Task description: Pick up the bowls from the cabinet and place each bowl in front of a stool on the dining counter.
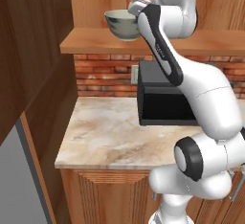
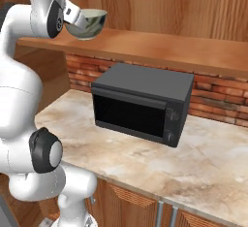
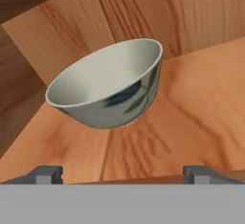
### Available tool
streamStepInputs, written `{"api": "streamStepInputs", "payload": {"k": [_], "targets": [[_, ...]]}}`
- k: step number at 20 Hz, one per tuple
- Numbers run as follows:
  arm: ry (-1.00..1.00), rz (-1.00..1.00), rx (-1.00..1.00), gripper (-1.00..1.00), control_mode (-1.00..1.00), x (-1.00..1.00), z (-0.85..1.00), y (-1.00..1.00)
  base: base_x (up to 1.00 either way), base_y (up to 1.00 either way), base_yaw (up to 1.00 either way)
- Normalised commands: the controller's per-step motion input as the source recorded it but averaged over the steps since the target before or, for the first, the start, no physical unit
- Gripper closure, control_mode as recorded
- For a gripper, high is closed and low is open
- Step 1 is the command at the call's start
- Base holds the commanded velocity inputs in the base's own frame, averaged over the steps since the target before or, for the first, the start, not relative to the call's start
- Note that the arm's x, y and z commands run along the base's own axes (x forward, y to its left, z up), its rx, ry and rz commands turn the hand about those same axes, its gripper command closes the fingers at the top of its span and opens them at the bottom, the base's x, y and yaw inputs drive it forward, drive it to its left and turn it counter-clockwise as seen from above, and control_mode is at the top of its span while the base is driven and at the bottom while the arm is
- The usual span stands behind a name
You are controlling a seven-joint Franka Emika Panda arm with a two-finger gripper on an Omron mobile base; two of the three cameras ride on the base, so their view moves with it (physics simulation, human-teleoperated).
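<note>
Jaws spread wide, that's the story at the gripper (image 3: 122,173), its two dark fingertips (image 3: 45,174) standing far apart at the foot of the hand view with nothing between them. Straight ahead of them sits the bowl (image 3: 111,86), grey-green outside, pale inside, on the cabinet (image 3: 201,89) shelf, close to where the shelf board meets the wood-grain back panel. It looks tilted from the hand, but that may just be the roll of the camera.

From the left base view, the bowl (image 1: 122,24) stands on the shelf toward its left end, with the white arm reaching up so its wrist is just beside the bowl's right flank. Whether anything touches the rim I cannot tell; the wrist covers that side. In the right base view the bowl (image 2: 91,23) is again just beside the hand, above and to the left of the black microwave (image 2: 140,102) on the marbled worktop (image 2: 208,163) below the shelf.

So where are we? Early, by my reckoning. This bowl is on the cabinet shelf, ungripped. I count just one bowl near the hand. What's left looks like nearly everything: close on this bowl, lift it clear of the shelf, carry it to the dining counter, set it before a stool, then do the same for the second.
</note>
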Motion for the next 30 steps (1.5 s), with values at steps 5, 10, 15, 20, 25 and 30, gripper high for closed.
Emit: {"api": "streamStepInputs", "payload": {"k": [5,10,15,20,25,30], "targets": [[0.0,0.0,0.0,-1.0,-1.0,0.34,0.0,0.09,0.0,0.0,0.0],[0.0,0.0,0.0,-1.0,-1.0,0.35,0.0,0.07,0.0,0.0,0.0],[0.02,0.0,0.0,-1.0,-1.0,0.41,0.0,0.04,0.0,0.0,0.0],[0.04,0.0,0.0,-1.0,-1.0,0.29,-0.02,0.0,0.0,0.0,0.0],[0.03,0.0,0.0,-1.0,-1.0,0.28,-0.01,0.0,0.0,0.0,0.0],[0.01,-0.01,0.0,-1.0,-1.0,0.16,-0.15,0.02,0.0,0.0,0.0]]}}
